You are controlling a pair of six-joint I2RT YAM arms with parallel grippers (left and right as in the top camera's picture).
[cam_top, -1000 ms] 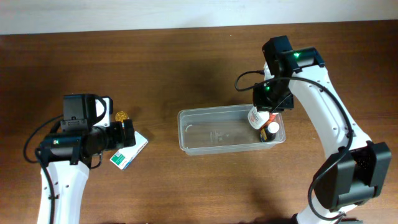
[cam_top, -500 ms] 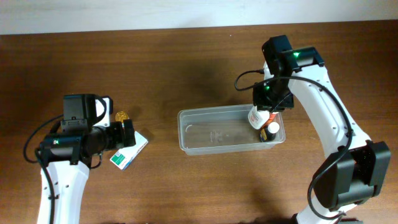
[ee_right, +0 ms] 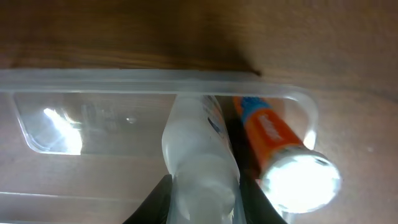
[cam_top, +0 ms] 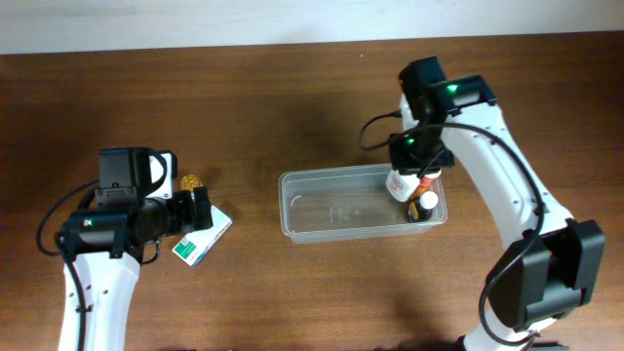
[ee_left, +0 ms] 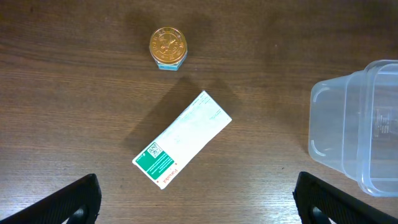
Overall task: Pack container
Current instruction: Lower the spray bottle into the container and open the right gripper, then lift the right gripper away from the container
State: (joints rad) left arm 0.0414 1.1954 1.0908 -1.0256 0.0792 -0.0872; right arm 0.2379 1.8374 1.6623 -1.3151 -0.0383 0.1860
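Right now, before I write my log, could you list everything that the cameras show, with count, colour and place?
container: 1, clear colourless plastic, middle of the table.
white bottle: 1, whitish with blue print, at the container's right end, between the right gripper's fingers.
orange bottle: 1, orange with a white cap, in the container's right end, beside the white bottle.
box: 1, white with a green end, flat on the table, left of the container.
small jar: 1, gold lid, on the table near the box, not touching it.
table: 1, dark brown wood.
left gripper: 1, black, open, above the box.
right gripper: 1, black, shut on the white bottle.
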